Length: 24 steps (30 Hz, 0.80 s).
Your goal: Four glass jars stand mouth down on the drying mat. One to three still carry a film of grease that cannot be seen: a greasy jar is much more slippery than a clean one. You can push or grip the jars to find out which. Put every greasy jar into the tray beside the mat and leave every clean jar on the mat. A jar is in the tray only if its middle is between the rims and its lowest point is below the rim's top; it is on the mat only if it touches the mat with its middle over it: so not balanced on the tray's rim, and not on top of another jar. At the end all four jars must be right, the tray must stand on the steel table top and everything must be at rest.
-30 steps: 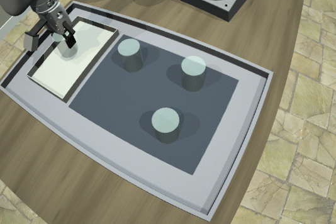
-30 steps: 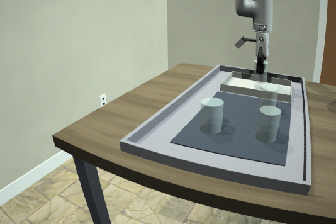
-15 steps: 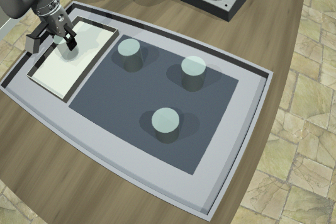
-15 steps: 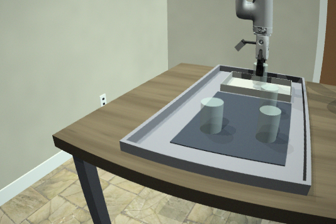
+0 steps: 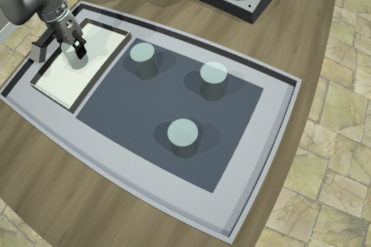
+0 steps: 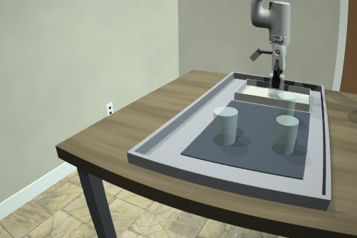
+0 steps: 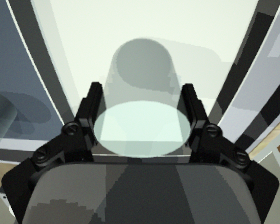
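Seen from above, the clear, pale-green glass jar (image 5: pixel 77 62) (image 6: pixel 281 89) (image 7: pixel 142 129) in the black-fingered pincer (image 5: pixel 75 51) (image 6: pixel 276 82) (image 7: pixel 141 95) stands upright over the floor of the cream, dark-rimmed tray (image 5: pixel 55 85) (image 6: pixel 272 103) (image 7: pixel 150 20), at ten o'clock from the middle of the dark blue-grey mat (image 5: pixel 146 106) (image 6: pixel 257 139) (image 7: pixel 20 65). The pincer is closed on its sides — fingers about a jar's width apart. Whether the jar touches the tray floor cannot be told. Three matching glass jars stand on the mat: one at eleven o'clock (image 5: pixel 146 62) (image 6: pixel 287 103), one at two (image 5: pixel 212 83) (image 6: pixel 285 136), one at five (image 5: pixel 183 139) (image 6: pixel 225 126) — all upright and well apart. The tray sits beside the mat on the grey, rimmed table (image 5: pixel 114 158) (image 6: pixel 167 156).
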Available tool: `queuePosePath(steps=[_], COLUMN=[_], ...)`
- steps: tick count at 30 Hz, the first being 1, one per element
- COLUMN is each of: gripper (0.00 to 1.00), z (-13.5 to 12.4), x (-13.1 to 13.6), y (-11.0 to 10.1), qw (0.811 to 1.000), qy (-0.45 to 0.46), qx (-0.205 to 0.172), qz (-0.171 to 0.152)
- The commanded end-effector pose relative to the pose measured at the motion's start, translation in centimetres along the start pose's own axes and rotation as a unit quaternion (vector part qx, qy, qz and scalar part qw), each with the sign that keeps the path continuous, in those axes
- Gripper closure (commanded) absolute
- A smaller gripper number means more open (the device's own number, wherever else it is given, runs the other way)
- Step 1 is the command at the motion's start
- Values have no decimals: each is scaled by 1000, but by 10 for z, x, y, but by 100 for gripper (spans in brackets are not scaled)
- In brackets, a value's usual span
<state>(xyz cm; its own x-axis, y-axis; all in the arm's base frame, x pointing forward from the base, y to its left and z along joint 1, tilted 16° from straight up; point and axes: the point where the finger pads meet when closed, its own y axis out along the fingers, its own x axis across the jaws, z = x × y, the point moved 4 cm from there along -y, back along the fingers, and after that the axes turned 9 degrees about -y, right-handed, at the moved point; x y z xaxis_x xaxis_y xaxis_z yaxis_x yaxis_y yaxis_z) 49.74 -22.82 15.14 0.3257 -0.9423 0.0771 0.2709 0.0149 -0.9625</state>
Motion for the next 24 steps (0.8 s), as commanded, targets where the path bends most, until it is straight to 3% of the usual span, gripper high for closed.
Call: queuePosePath(steps=[1, 5, 6, 17, 24], gripper=[100, 100, 0, 0, 0], z=[1, 1, 1, 1, 1], x=[1, 1, 1, 1, 1], y=[1, 1, 1, 1, -18], qw=[1000, 1000, 1000, 1000, 1000], qy=[0, 0, 0, 0, 0], qx=[2, 2, 2, 2, 2], qz=[-1, -1, -1, -1, -1])
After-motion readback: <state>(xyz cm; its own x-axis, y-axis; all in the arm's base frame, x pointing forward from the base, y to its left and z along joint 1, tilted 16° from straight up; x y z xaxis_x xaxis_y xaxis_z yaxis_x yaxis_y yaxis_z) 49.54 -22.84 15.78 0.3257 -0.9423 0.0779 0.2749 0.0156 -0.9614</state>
